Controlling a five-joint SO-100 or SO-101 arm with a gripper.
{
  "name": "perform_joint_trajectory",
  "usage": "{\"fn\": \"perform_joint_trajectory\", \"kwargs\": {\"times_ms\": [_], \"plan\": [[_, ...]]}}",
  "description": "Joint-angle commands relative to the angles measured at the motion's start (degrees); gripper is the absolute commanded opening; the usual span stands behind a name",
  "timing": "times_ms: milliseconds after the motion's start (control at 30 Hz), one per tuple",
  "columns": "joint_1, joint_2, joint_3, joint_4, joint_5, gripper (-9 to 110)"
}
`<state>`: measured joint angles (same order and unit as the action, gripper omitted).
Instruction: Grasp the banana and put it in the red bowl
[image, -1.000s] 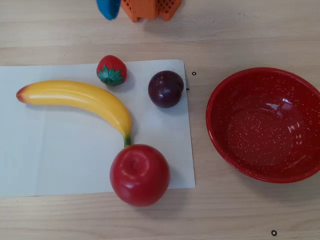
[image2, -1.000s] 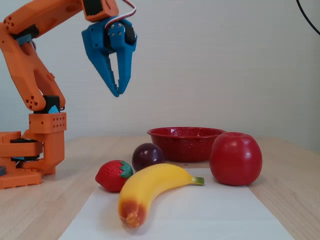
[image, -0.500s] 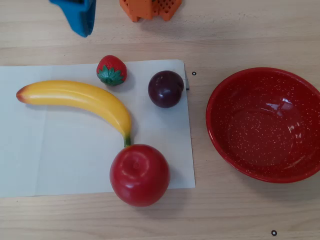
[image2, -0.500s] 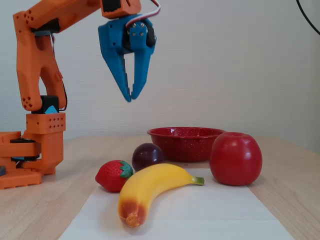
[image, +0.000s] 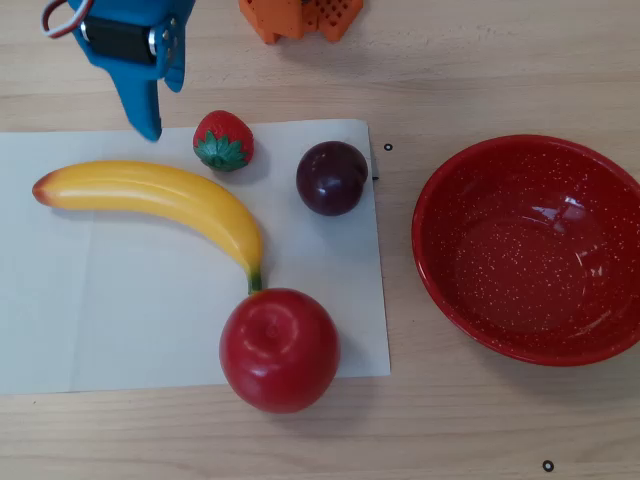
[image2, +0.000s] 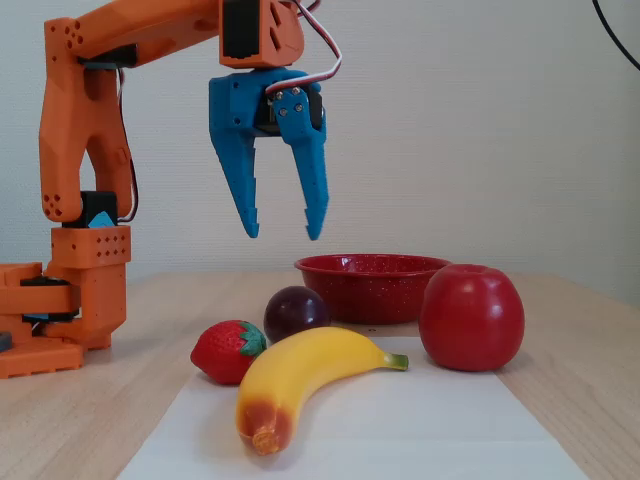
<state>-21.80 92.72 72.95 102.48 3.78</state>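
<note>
Wooden table (image: 480, 60) under white paper sheet (image: 150, 320). Red bowl (image: 470, 290) off the sheet at right in overhead view, its edge cut off. Banana (image: 160, 195) flat on the paper, stem touching apple (image: 280, 350). Blue claw (image2: 282, 234) spread wide, empty, above the fruit; cropped overhead. Plum (image: 332, 177), strawberry (image: 223, 140) nearby.

Banana (image: 170, 196): smooth, glossy plastic look. Red bowl (image: 440, 270): glossy, white-speckled enamel-like finish. Apple (image: 280, 350) shiny. Sheet (image: 120, 320): matt white paper. Table (image: 480, 70): pale wood grain. Tool (image2: 282, 236): matt blue plastic.
</note>
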Motion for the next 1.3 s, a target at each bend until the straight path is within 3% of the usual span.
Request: {"fn": "perform_joint_trajectory", "kwargs": {"times_ms": [0, 733, 1267], "plan": [[-2.37, 0.79, -5.54, 2.99, 1.58, 27], [-6.15, -3.78, 3.34, -2.72, 8.09, 57], [-8.26, -8.88, 8.70, -12.22, 12.48, 61]]}}
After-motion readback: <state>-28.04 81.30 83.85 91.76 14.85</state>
